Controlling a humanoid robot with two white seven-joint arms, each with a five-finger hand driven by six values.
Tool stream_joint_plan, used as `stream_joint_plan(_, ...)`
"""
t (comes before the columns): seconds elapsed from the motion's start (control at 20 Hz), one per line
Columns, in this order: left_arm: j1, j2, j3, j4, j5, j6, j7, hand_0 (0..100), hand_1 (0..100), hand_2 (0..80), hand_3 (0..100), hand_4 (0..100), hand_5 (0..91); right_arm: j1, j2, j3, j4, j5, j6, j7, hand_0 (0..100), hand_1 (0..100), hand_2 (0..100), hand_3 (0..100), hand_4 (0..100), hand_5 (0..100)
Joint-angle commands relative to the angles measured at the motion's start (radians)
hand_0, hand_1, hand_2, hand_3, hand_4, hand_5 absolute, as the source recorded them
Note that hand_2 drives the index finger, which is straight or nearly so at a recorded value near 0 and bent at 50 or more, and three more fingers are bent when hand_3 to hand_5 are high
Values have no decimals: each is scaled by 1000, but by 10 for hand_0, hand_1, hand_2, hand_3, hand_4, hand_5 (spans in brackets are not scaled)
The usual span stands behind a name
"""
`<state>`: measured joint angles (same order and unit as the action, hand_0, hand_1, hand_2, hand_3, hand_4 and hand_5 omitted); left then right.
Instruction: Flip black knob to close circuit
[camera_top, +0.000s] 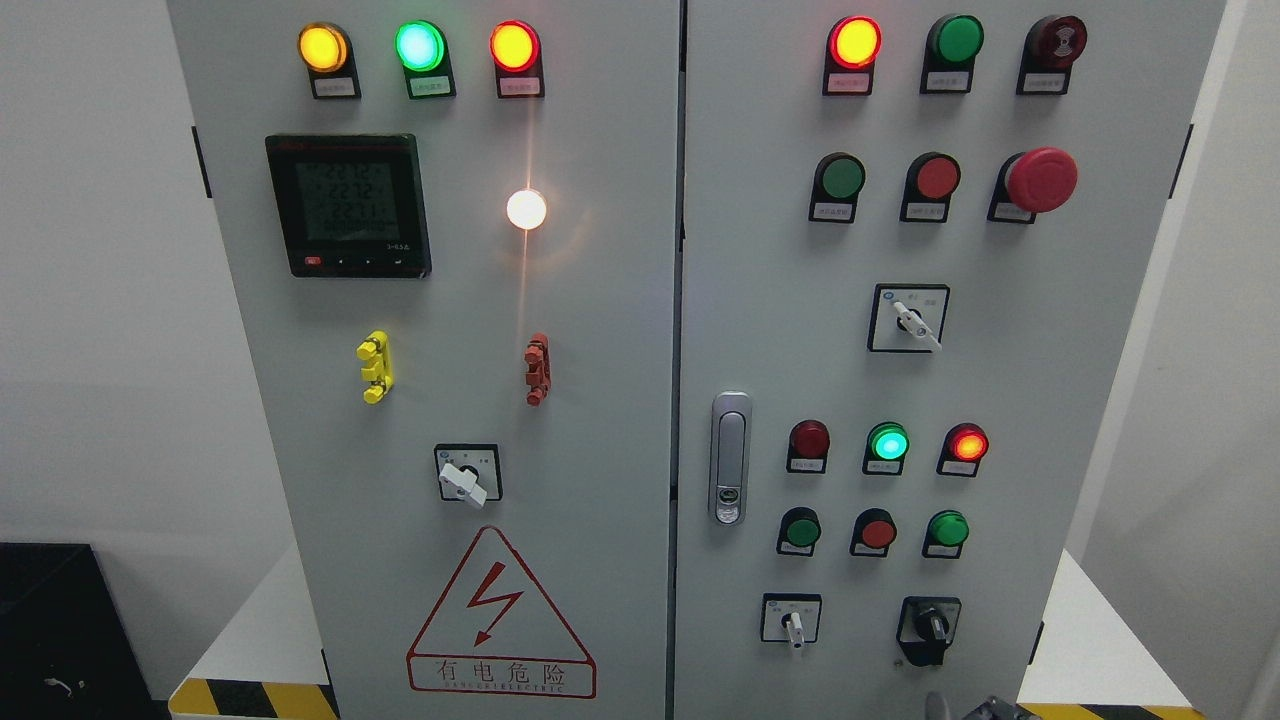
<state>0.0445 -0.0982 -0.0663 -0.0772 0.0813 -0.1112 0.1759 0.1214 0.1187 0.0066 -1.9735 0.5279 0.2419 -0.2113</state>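
Note:
The black knob sits at the lower right of the cabinet's right door, on a black base. Its grip points roughly straight up. A small grey part of my right hand shows at the bottom edge, just below the knob and apart from it. Most of the hand is cut off by the frame. My left hand is out of view.
A white-handled selector sits left of the knob, with small push buttons and lit indicator lamps above. Higher up are another selector and a red mushroom stop button. The door handle is at the middle seam.

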Motion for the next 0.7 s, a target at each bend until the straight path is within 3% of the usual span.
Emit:
stream_joint_plan(0.0, 0, 0, -1, -1, 0, -1, -1, 120, 556, 0, 0, 0, 0, 130, 4, 82, -117, -271, -68, -48, 0, 0, 611, 869, 789, 731)
stream_joint_plan(0.1, 0, 0, 0, -1, 0, -1, -1, 120, 556, 0, 0, 0, 0, 170, 2, 87, -117, -337, -143, -56, 0, 0, 570, 814, 754, 696)
stream_joint_plan(0.2, 0, 0, 0, 0, 0, -1, -1, 120, 556, 0, 0, 0, 0, 187, 1, 87, -117, -391, -183, -54, 0, 0, 468, 666, 631, 607)
stream_joint_plan(0.25, 0, 0, -1, -1, 0, -1, -1, 120, 556, 0, 0, 0, 0, 190, 1, 87, -117, -414, -188, -50, 0, 0, 444, 634, 602, 581)
stream_joint_plan(0.35, 0, 0, -1, -1, 0, -1, -1, 120, 556, 0, 0, 0, 0, 196, 1, 88, -116, -462, -190, -39, 0, 11, 287, 457, 419, 390)
stream_joint_plan(0.4, 0, 0, -1, 0, 0, -1, 1, 120, 556, 0, 0, 0, 0, 204, 1, 92, -116, -486, -191, -24, 0, 12, 272, 438, 414, 370)
stream_joint_plan(0.5, 0, 0, 0, -1, 0, -1, 1, 120, 556, 0, 0, 0, 0, 208, 1, 96, -116, -525, -193, 13, 0, 7, 134, 277, 249, 200)
stream_joint_plan(0.65, 0, 0, -1, 0, 0, -1, -1, 120, 556, 0, 0, 0, 0, 219, 1, 96, -114, -562, -220, 23, 0, 0, 91, 206, 184, 125)
